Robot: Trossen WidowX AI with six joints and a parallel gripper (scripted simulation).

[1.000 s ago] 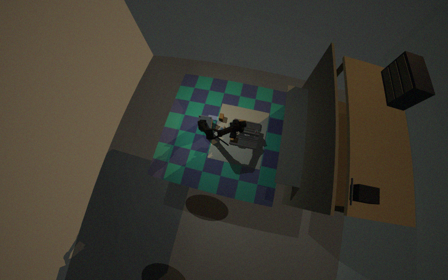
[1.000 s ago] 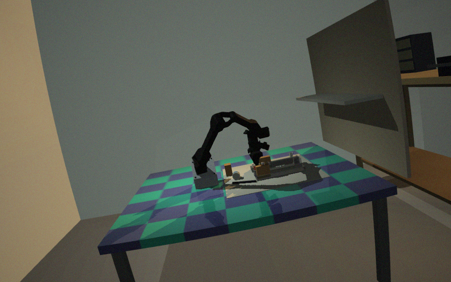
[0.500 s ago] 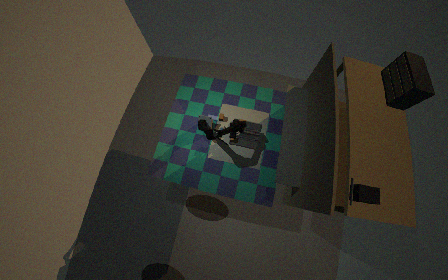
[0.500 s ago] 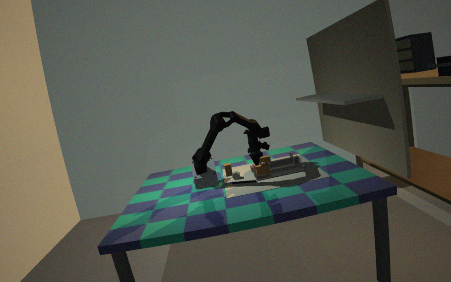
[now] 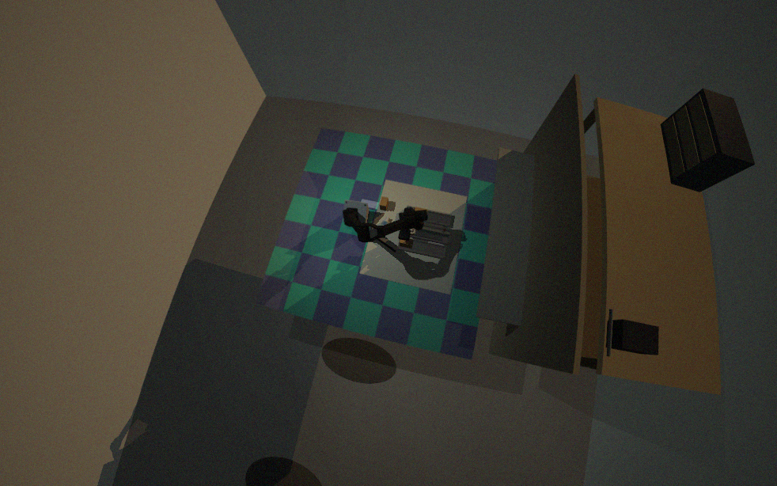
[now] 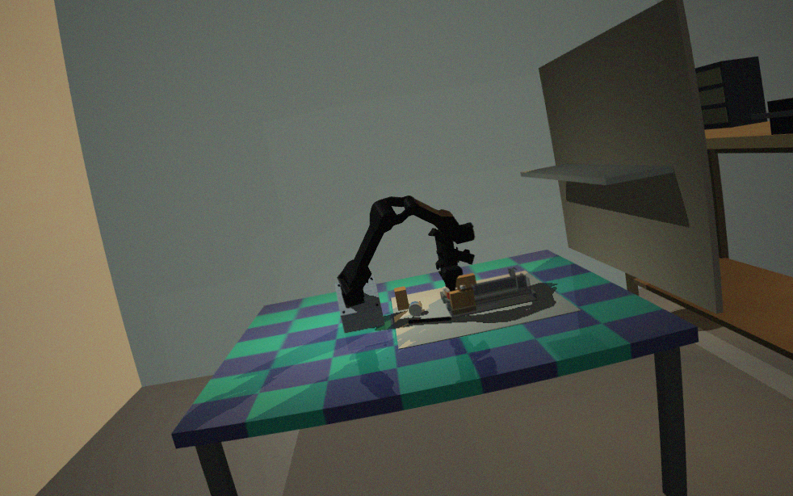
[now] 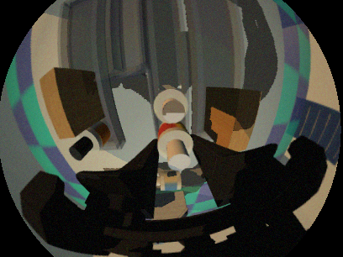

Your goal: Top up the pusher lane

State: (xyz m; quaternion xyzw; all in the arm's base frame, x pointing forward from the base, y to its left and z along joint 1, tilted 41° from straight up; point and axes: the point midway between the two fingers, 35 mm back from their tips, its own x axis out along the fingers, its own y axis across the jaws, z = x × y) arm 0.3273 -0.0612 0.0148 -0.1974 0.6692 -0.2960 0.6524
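Observation:
My gripper (image 7: 174, 139) (image 6: 449, 286) points down at the front of the grey lane rack (image 6: 505, 302) (image 7: 216, 46). It is shut on a jar (image 7: 178, 159) with a red and orange body, a cream ring and a narrower tan top. The held jar looks roughly upright, at the front end of the middle lane. The lane jar (image 7: 160, 106), with a similar cream ring and tan centre, stands directly behind it in the wrist view; the two look close or touching. The pusher plate, the front stop and the held jar's base are hidden, so I cannot tell whether it rests on the lane floor.
Brown blocks (image 7: 77, 101) (image 7: 245, 113) flank the lane at left and right. A black-capped jar (image 7: 81, 148) lies near the left block. Another jar (image 7: 170, 180) shows beyond the fingers. An orange box (image 6: 400, 298), a round pale object (image 6: 415, 308) and a black bar (image 6: 430, 320) are nearer the arm base.

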